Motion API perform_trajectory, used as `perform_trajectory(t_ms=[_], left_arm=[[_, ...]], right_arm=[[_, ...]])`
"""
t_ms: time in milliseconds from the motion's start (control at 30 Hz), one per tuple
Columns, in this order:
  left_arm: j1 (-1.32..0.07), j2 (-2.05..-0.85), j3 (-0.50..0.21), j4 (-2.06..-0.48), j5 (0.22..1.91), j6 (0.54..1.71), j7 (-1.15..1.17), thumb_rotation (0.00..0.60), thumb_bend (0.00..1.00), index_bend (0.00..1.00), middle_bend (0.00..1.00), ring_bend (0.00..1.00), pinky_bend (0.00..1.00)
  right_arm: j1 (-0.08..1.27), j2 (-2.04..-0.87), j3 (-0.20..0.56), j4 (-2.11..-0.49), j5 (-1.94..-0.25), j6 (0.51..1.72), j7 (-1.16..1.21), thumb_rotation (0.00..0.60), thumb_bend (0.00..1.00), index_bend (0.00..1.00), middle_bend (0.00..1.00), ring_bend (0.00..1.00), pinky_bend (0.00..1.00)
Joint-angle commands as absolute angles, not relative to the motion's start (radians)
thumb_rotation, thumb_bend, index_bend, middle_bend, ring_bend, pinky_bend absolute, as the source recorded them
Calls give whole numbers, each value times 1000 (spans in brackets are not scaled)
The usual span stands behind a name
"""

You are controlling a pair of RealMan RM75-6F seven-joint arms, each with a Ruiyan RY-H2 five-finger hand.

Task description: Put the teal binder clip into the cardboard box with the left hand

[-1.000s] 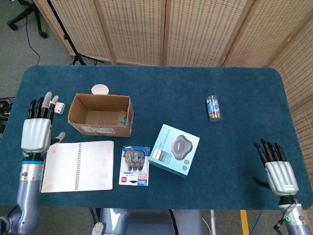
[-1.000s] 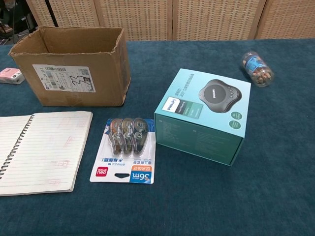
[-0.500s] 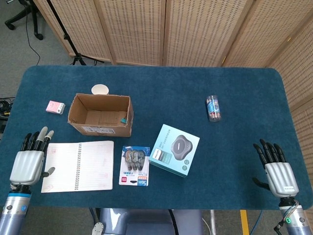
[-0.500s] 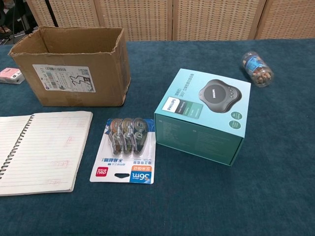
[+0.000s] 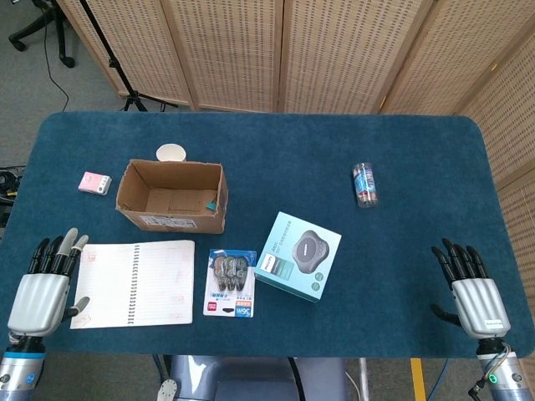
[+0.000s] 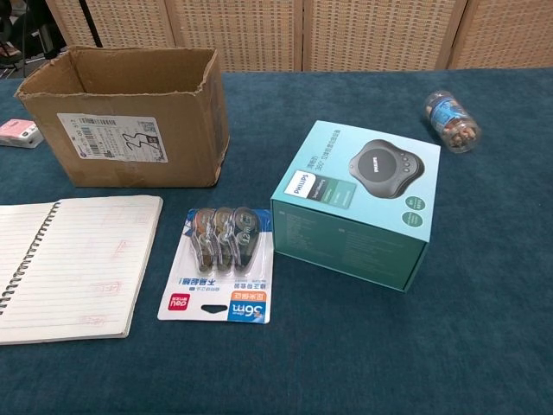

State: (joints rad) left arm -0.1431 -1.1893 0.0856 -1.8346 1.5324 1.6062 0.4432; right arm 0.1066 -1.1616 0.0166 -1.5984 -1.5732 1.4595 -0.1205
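The open cardboard box (image 5: 172, 197) stands on the blue table left of centre, and the chest view shows its front wall (image 6: 130, 125). A small teal binder clip (image 5: 212, 204) lies inside it against the right wall. My left hand (image 5: 43, 284) hovers above the table's near left edge, left of the notebook, fingers apart and holding nothing. My right hand (image 5: 472, 290) hovers above the near right edge, fingers spread and empty. Neither hand shows in the chest view.
An open spiral notebook (image 5: 134, 282) lies in front of the box. Beside it lie a correction-tape pack (image 5: 231, 282) and a teal Philips carton (image 5: 298, 255). A pink eraser (image 5: 94, 183) and a white disc (image 5: 171, 153) sit near the box; a small jar (image 5: 364, 184) lies far right.
My left hand has drawn back from beside the box's left end, near the pink eraser, to the table's near left edge. The right hand has stayed put.
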Motion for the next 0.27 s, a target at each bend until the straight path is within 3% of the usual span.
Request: perform_trajectory(t_ms=[33, 267], left_arm=[[-129, -1195, 90, -1820, 1555, 1615, 434, 600, 19, 0, 0, 0, 0], [-124, -1209, 71, -1807, 1550, 1592, 438, 600, 24, 0, 0, 0, 0]], right_arm=[[106, -1161, 15, -1598, -1578, 1461, -118, 600, 156, 20, 0, 0, 0], [103, -1159, 13, -1599, -1586, 1469, -113, 600, 156, 20, 0, 0, 0]])
